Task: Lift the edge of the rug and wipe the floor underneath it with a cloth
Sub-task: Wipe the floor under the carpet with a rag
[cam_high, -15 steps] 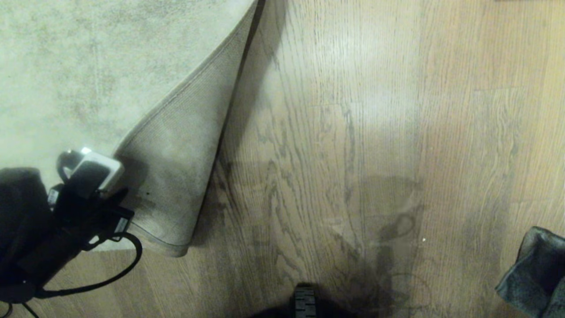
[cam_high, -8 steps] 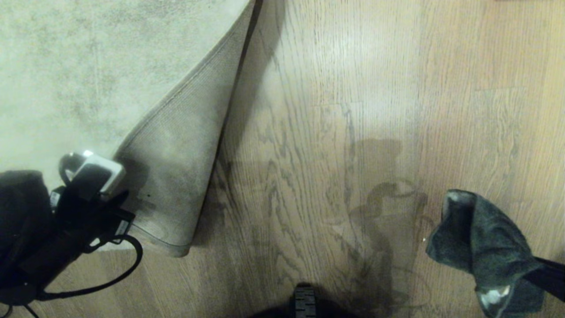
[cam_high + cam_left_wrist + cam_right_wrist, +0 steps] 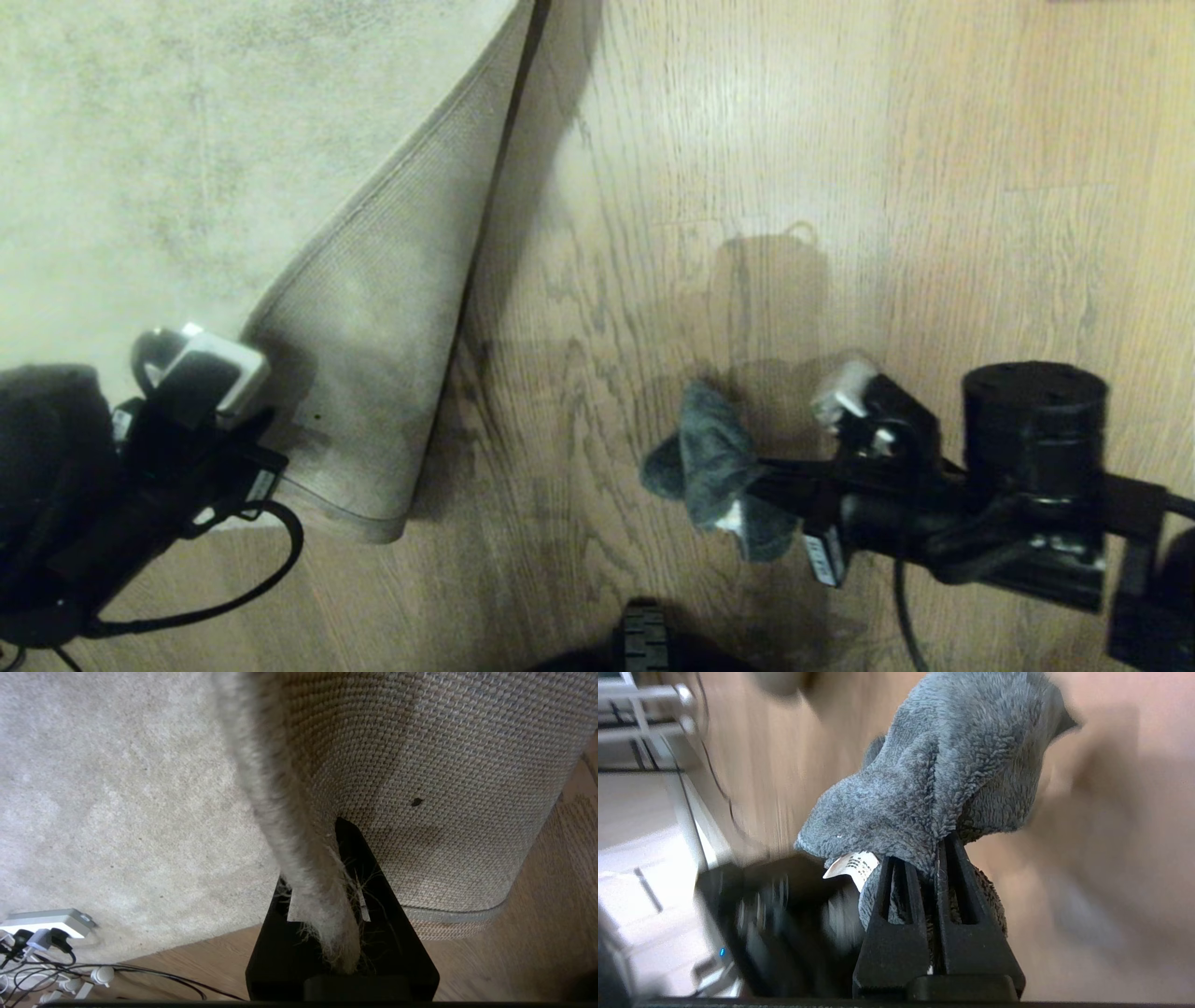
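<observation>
The rug edge (image 3: 401,201) is lifted and folded back at the near corner, showing its woven tan backing (image 3: 444,788). My left gripper (image 3: 266,448) is at the lower left, shut on that raised corner; the pile and frayed threads sit between its black fingers (image 3: 373,886). The floor (image 3: 840,140) is brown wood-grain plank, bare to the right of the fold. My right gripper (image 3: 761,485) reaches in from the right, still well above the floor. It is shut on the dark grey cloth (image 3: 709,457), which bunches past the gripper (image 3: 924,851) with a white label showing.
A white power strip with plugs and cables (image 3: 46,921) lies by the rug's near border. A black cable (image 3: 261,569) loops under my left arm. A dark part of the robot (image 3: 644,639) shows at the bottom middle.
My right arm has swung in from the lower right corner toward the middle, carrying the cloth leftward and closer to the folded rug. The left gripper has kept still on the rug corner.
</observation>
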